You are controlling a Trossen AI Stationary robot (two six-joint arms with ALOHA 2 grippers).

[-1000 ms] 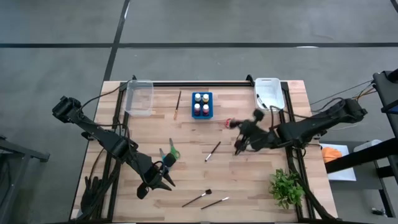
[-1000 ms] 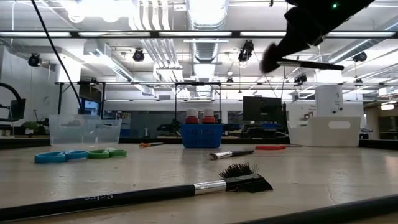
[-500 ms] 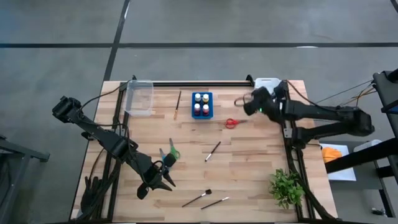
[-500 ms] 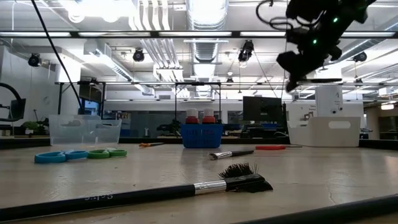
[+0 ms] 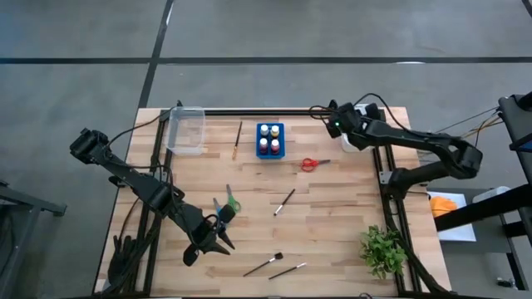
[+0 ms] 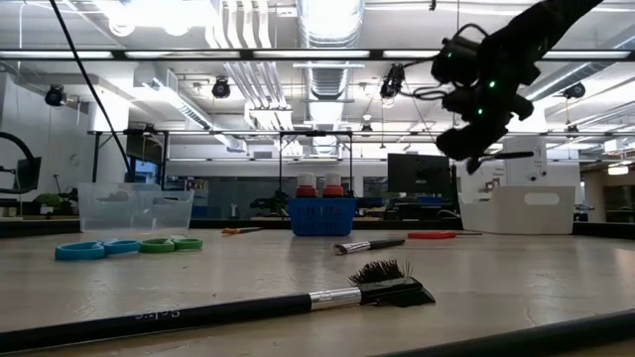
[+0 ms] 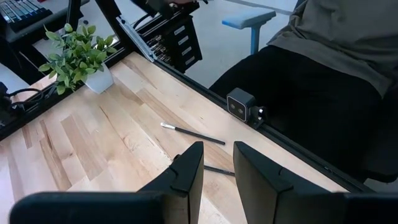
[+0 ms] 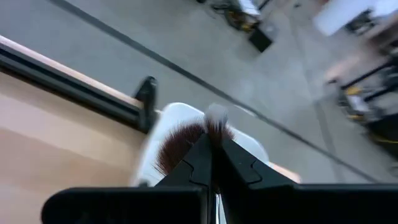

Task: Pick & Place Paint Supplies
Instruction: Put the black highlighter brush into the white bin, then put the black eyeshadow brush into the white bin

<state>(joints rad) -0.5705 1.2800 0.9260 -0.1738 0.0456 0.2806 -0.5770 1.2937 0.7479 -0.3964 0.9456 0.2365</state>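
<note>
The right gripper [image 5: 332,121] was raised above the table's [image 5: 332,241] far right corner, over the far left part of the white bin [image 5: 366,110]. Its fingers [image 8: 239,163] were clamped narrow on a brush [image 8: 186,140], whose brown bristles fanned out past the fingertips over the bin in the right wrist view. In the low view the gripper [image 6: 474,149] hung well clear of the tabletop, above the bin [image 6: 516,210].

The left gripper [image 5: 218,241] waited raised over the near left part of the table, fingers [image 7: 186,169] a narrow gap apart and holding nothing. Two brushes lay just beyond it: one brush [image 7: 193,134] farther out, a second brush [image 7: 219,170] nearer the fingertips.

Other supplies lay loose on the table:
- green scissors [image 5: 232,202] and blue scissors [image 5: 219,208] side by side, left of centre;
- red scissors [image 5: 311,164] near the right gripper, between the holder and the bin;
- a centre brush [image 5: 284,202];
- a wooden brush [image 5: 238,139] between the clear bin [image 5: 186,130] and the blue holder [image 5: 270,140], which held four bottles [image 5: 275,144].

A plant [image 5: 382,251] stood at the near right corner.
</note>
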